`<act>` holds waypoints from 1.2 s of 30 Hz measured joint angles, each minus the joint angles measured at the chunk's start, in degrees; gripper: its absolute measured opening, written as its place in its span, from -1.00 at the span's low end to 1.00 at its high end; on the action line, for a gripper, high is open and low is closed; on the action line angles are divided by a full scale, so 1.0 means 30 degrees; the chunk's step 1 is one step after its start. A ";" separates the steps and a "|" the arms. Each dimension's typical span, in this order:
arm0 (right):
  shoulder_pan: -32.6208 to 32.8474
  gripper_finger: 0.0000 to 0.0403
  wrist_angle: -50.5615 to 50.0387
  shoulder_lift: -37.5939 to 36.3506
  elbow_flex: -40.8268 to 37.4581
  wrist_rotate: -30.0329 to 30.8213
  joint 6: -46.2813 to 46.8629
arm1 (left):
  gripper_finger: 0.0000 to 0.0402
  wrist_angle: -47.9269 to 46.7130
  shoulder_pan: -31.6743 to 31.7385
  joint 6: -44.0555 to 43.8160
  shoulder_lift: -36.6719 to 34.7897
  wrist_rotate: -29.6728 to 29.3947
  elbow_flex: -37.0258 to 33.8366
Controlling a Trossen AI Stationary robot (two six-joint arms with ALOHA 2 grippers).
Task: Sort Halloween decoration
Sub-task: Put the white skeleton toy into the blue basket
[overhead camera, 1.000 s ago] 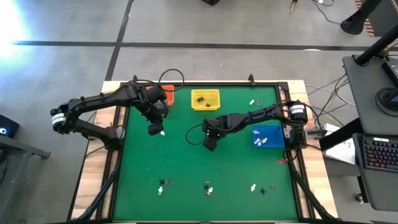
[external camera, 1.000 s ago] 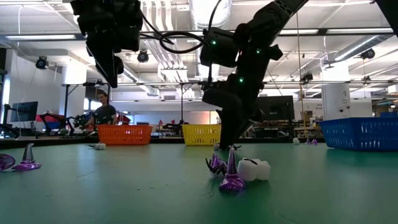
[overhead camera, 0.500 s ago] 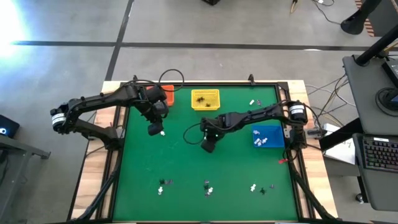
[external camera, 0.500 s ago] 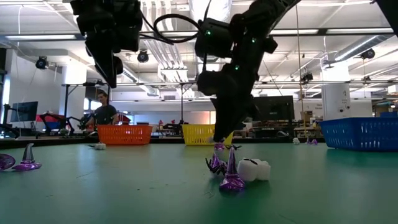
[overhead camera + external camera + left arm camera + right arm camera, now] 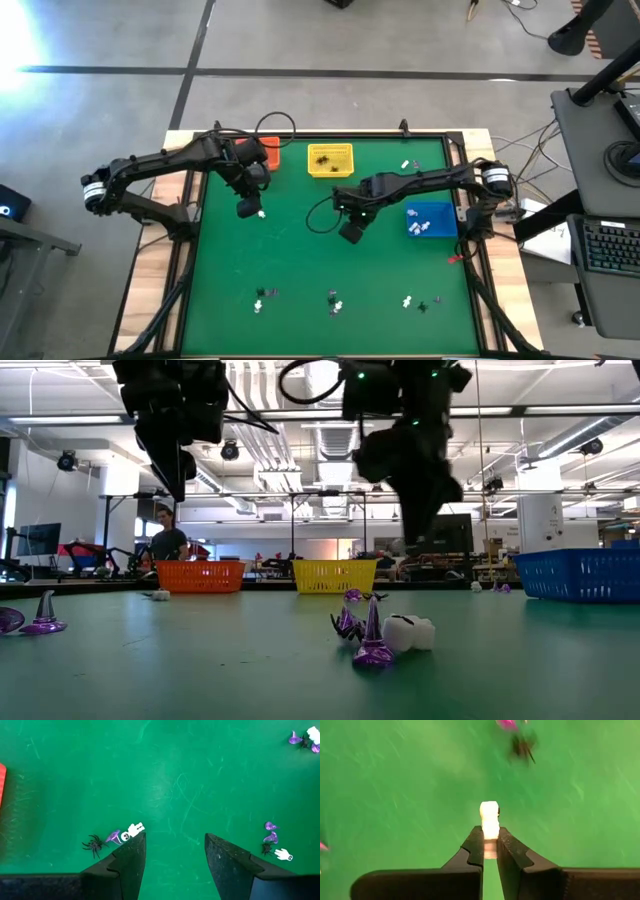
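The green surface [image 5: 300, 260] carries my three baskets along its far edge and right side: the orange basket [image 5: 268, 156] near the far left corner, the yellow basket [image 5: 330, 160] at the middle of the far edge, the blue basket [image 5: 432, 219] against the right edge. My left arm waits above the surface in front of the orange basket, its left hand [image 5: 175, 851] about half open and empty, with a black spider [image 5: 93, 843], a purple trinket and a small white skull [image 5: 131, 829] lying just beside one finger. My right hand [image 5: 351, 230] has shifted in the last second: it was lower and nearer the surface's middle, and now it has risen and swung toward the right edge. I read that as a pick completed, with the carry begun. In the right wrist view the right hand [image 5: 490, 847] is pressed together on a small white trinket [image 5: 489, 819], which stands up between the fingertips, off the surface. Since white pieces already lie in the blue basket, I judge that is where this one goes. The rest of the Halloween decoration is scattered: small clusters [image 5: 334, 301] along the near edge, a few pieces [image 5: 408, 165] near the far right corner, and a purple cone with a white piece [image 5: 384, 637] close to the low camera.
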 joint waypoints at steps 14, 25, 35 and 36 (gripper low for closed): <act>0.0506 -0.92 -0.1990 -0.5192 -0.3949 0.1020 0.3875 | -0.08 -0.0240 0.0000 0.0313 0.0000 0.0000 0.0000; 0.0803 -0.92 -0.2026 -1.1018 -0.8981 0.1549 0.8405 | -0.08 -0.0291 0.0000 0.0314 0.0000 -0.0015 0.0000; 0.0810 -0.92 -0.1966 -1.3845 -1.1328 0.1513 1.0045 | -0.08 -0.0284 0.0000 0.0313 0.0000 -0.0044 0.0000; 0.0810 -0.92 -0.1986 -1.3918 -1.1393 0.1517 1.0033 | -0.08 -0.0284 0.0000 0.0318 0.0000 -0.0049 0.0000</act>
